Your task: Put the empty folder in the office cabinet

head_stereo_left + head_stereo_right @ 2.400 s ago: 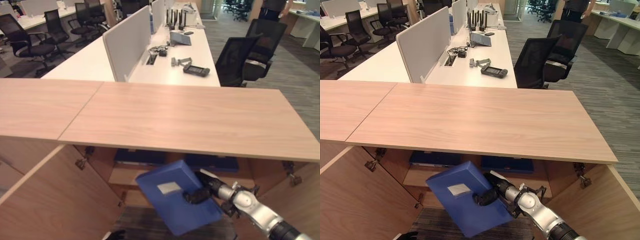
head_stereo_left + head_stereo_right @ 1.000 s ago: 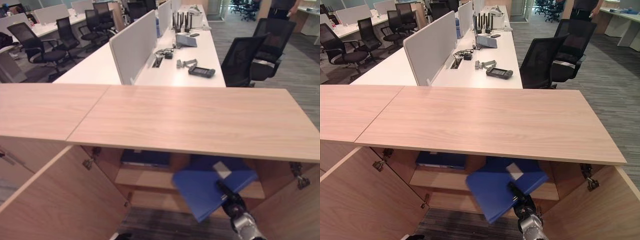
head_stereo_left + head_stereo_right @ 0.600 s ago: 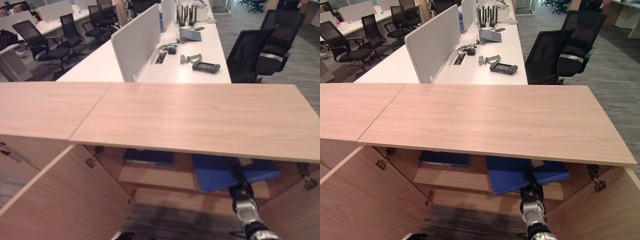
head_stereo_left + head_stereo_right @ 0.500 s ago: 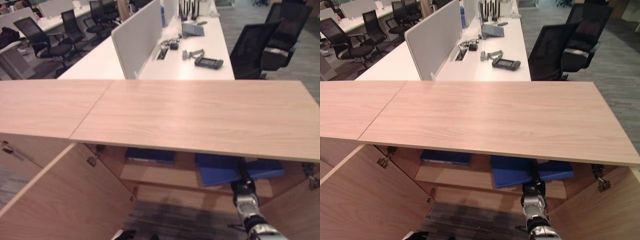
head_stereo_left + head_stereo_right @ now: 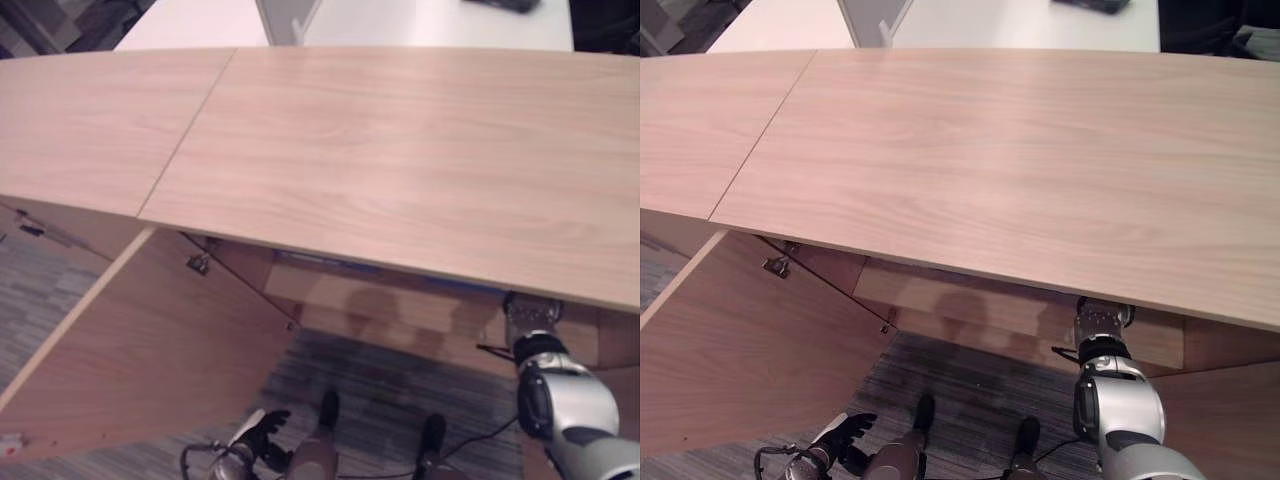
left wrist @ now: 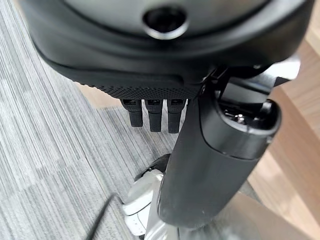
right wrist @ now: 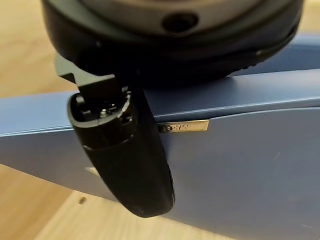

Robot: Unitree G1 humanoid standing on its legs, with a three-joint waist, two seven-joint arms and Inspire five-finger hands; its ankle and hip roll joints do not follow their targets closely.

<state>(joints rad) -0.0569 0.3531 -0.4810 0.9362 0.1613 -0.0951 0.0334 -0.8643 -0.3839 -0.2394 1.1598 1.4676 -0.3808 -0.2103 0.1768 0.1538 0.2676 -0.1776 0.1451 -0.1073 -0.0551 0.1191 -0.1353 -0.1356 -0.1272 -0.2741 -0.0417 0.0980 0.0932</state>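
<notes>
The right arm reaches under the wooden counter [image 5: 400,160] into the office cabinet [image 5: 970,310], whose left door [image 5: 150,350] stands open. In the right wrist view the right hand [image 7: 125,155] lies against the blue folder [image 7: 240,165], which rests over the cabinet's light wood; the thumb is laid on its surface, but whether the fingers grip cannot be determined. The left hand [image 6: 155,112] hangs low above the grey carpet [image 6: 45,150], fingers straight and holding nothing.
</notes>
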